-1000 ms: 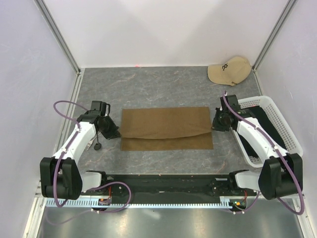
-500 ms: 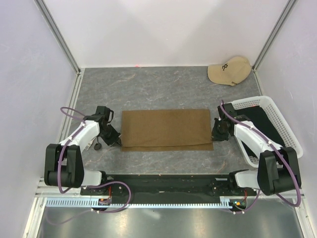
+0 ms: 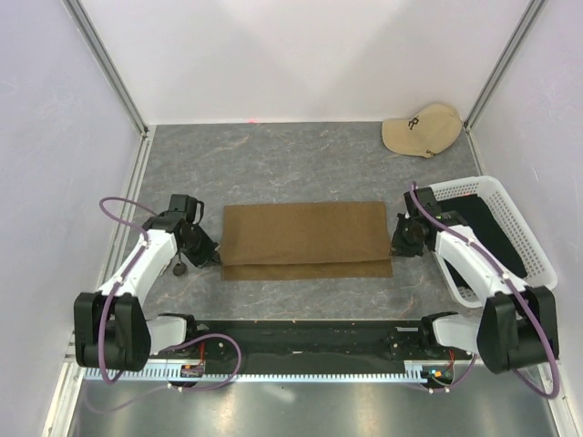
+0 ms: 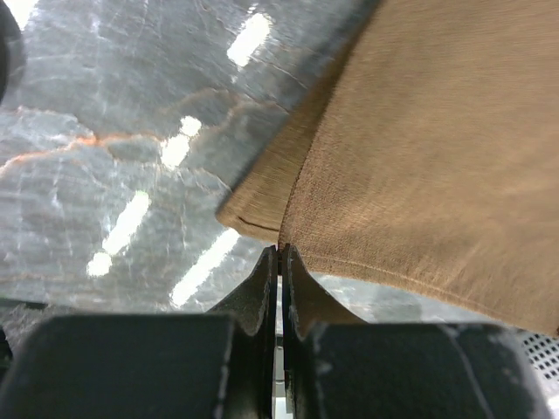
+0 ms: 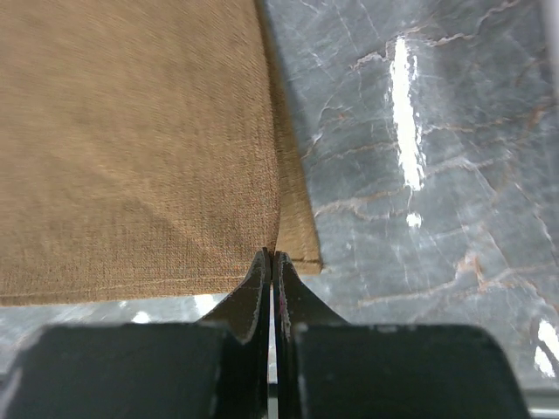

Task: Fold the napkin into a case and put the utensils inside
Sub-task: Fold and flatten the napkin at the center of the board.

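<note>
The olive-brown napkin (image 3: 305, 232) lies folded in the middle of the table, its upper layer stopping short of the near edge so a narrow strip of the lower layer shows. At the napkin's left side my left gripper (image 3: 219, 259) is shut on the upper layer's near corner (image 4: 293, 229). On the right side my right gripper (image 3: 395, 248) pinches the matching corner (image 5: 266, 229). Both wrist views show the jaws pressed together at the cloth's edge. A small dark rounded object (image 3: 180, 267) lies under the left arm; I cannot tell whether it is one of the utensils.
A white mesh basket (image 3: 496, 187) with black fabric (image 3: 496, 232) in it stands at the right, close behind the right arm. A beige cap (image 3: 421, 130) sits in the far right corner. White walls enclose the grey table on three sides.
Both grippers have drawn the napkin's upper layer toward the near edge. The strip of lower layer showing is narrower than a second ago.
</note>
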You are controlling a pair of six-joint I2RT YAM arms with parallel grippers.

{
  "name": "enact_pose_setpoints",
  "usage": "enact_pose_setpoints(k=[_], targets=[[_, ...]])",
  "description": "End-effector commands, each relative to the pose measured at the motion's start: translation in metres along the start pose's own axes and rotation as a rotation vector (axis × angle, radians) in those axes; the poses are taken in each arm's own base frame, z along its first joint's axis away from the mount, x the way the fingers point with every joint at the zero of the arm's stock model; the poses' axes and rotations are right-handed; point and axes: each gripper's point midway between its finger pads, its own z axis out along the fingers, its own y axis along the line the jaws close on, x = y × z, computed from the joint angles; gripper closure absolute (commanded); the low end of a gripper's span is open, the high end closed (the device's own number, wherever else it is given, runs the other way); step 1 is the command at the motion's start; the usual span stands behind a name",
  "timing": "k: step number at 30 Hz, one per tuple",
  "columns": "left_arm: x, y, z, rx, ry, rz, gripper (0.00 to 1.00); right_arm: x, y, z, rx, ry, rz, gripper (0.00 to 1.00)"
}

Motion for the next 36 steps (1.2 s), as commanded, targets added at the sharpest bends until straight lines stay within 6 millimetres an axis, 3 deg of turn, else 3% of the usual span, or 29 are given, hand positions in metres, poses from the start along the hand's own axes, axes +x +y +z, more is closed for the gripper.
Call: enact_pose_setpoints(k=[1, 6, 19, 26, 36], targets=[[-0.007, 0.000, -0.021, -0.004, -0.058, -0.048, 0.98, -0.005, 0.003, -0.026, -0.016, -0.039, 0.031, 1.00], [-0.001, 0.010, -0.006, -0.044, -0.032, -0.064, 0.98, 0.012, -0.007, -0.010, 0.011, 0.007, 0.044, 1.00], [0.007, 0.028, 0.024, -0.135, 0.033, -0.061, 0.98, 0.023, -0.026, 0.026, 0.140, 0.074, 0.104, 1.00], [0.007, 0.031, 0.036, -0.164, 0.066, -0.051, 0.98, 0.029, -0.034, 0.034, 0.175, 0.079, 0.113, 1.00], [0.007, 0.034, 0.037, -0.173, 0.060, -0.034, 0.98, 0.028, -0.035, 0.034, 0.179, 0.070, 0.119, 1.00]])
